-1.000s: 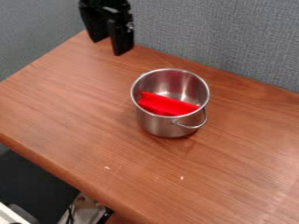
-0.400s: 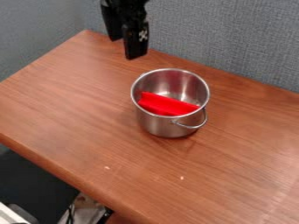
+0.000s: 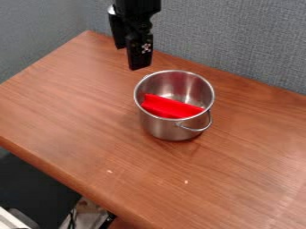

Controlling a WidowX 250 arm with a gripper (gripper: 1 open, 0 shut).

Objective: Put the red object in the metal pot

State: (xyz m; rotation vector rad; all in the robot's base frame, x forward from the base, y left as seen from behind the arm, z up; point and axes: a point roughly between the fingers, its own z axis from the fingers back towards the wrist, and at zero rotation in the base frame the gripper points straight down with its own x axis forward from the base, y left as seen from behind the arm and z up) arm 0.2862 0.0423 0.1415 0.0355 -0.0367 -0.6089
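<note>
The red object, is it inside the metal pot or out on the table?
Inside. The red object lies within the rim of the upright metal pot, leaning on its inner wall.

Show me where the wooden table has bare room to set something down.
Bare wood runs left and in front of the metal pot, out to the table's near edge, and right of the pot toward the far right corner. The only crowded spot is the back edge, where the open hand hangs just behind the pot holding the red object.
</note>
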